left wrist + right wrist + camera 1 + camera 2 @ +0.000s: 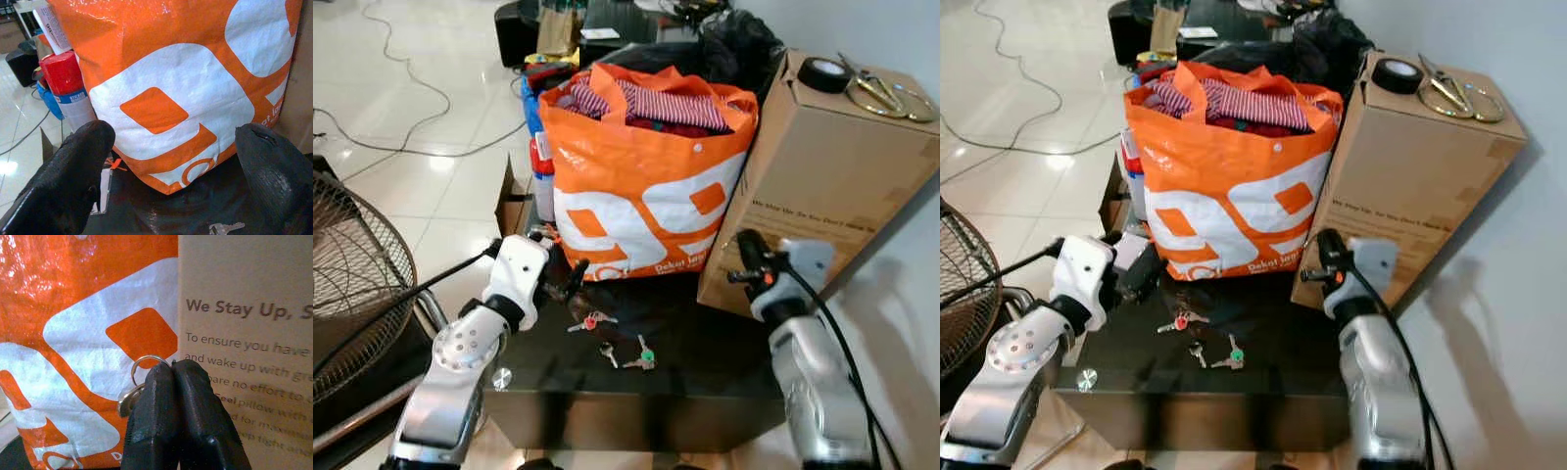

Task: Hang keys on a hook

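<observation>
Pinching a mostly hidden key (128, 401), right pincer (173, 369) faces the cardboard box (254, 333)

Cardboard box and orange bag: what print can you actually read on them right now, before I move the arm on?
Cardboard box, heading: "We Stay Up, S", cut off at the picture's edge.
Same box, lines below: "To ensure you have", "and wake up with gre", then partly hidden lines behind the right gripper, whose fingers pinch a key ring.
Orange bag: small white print near its base, "Dekat", then a word too blurred to read.
Spray can label: too small to read.
</observation>
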`<state>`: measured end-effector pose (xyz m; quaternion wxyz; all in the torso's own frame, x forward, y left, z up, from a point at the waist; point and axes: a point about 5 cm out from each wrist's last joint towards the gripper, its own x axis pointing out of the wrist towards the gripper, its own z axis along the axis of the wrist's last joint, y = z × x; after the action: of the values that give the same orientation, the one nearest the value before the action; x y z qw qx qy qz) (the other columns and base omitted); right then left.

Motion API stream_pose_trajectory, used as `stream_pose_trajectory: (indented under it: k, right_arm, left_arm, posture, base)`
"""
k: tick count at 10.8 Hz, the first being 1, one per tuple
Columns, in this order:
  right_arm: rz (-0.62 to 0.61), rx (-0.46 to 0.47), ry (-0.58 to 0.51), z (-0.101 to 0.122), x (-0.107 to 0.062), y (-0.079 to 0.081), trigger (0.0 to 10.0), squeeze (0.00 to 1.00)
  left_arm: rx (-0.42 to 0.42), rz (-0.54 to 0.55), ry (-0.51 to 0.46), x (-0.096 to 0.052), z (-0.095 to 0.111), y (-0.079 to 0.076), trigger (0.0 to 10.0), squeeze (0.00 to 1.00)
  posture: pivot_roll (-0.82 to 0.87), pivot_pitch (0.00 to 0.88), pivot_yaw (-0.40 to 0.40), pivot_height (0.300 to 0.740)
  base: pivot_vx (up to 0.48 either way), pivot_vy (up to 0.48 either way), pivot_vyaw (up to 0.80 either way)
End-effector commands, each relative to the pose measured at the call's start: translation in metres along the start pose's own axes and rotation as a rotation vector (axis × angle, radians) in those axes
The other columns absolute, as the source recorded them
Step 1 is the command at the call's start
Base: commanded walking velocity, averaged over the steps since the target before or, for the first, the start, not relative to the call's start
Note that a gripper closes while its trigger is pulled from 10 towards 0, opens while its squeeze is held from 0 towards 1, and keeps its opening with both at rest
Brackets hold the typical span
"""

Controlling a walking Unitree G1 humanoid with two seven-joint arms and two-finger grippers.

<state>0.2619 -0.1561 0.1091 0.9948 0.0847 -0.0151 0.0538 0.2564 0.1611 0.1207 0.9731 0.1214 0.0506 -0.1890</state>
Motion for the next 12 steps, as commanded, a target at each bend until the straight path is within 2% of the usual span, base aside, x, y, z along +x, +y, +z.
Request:
stream_pose_trajectory:
  k: [1,3,4,5,6,7,8,10,11,12]
  right_arm:
    - [-0.024,0.003,-0.019,0.006,-0.003,-0.003,0.0,0.0]
    - [0.01,0.014,0.048,0.007,-0.007,0.001,0.0,0.0]
    - [0.024,0.004,0.039,0.013,-0.007,0.003,0.2,0.0]
    - [0.008,-0.089,-0.004,0.017,-0.008,0.002,1.4,0.0]
    - [-0.038,-0.107,0.036,0.016,-0.012,0.0,10.0,0.0]
    - [-0.047,-0.109,0.086,0.013,-0.018,-0.002,10.0,0.0]
    - [-0.028,-0.124,0.123,0.008,-0.025,-0.004,10.0,0.0]
    - [-0.063,-0.126,0.174,0.001,-0.035,-0.01,10.0,0.0]
    - [-0.127,-0.117,0.185,0.0,-0.037,-0.017,10.0,0.0]
    - [-0.132,-0.109,0.183,0.0,-0.039,-0.02,10.0,0.0]
  left_arm:
    - [-0.003,0.014,0.011,-0.002,-0.001,0.0,10.0,0.0]
    - [-0.014,0.064,0.005,-0.006,-0.001,0.004,10.0,0.0]
    - [-0.034,0.088,-0.01,-0.005,0.002,0.006,10.0,0.0]
    - [-0.054,0.12,-0.028,-0.004,0.005,0.01,10.0,0.0]
    - [-0.062,0.146,-0.019,-0.007,0.005,0.014,10.0,0.0]
    - [-0.055,0.154,-0.009,-0.011,0.003,0.015,10.0,0.0]
    - [-0.048,0.129,0.003,-0.014,0.001,0.01,10.0,0.0]
    - [-0.056,0.087,0.001,-0.006,0.0,0.003,10.0,0.0]
    - [-0.057,0.073,-0.016,0.002,0.005,0.002,10.0,0.0]
    - [-0.065,0.076,-0.017,0.002,0.006,-0.001,10.0,0.0]
  posture:
    - [0.04,0.0,-0.078,0.74]
    - [0.03,0.0,-0.073,0.74]
    - [0.02,0.0,-0.07,0.74]
    - [0.02,0.0,-0.064,0.74]
    - [0.02,0.0,-0.065,0.74]
    - [0.02,0.0,-0.066,0.74]
    - [0.01,0.0,-0.059,0.74]
    - [-0.02,0.0,-0.025,0.74]
    - [-0.02,0.0,-0.032,0.74]
    - [-0.02,0.0,-0.025,0.74]
  base:
    - [0.0,0.0,0.0]
    - [0.0,0.0,0.0]
    - [0.0,0.0,0.0]
    - [0.0,0.0,0.0]
    - [0.0,0.0,0.0]
    - [0.0,0.0,0.0]
    - [0.0,0.0,0.0]
    - [0.0,0.268,0.0]
    - [0.0,0.262,0.0]
    - [0.0,0.27,0.0]
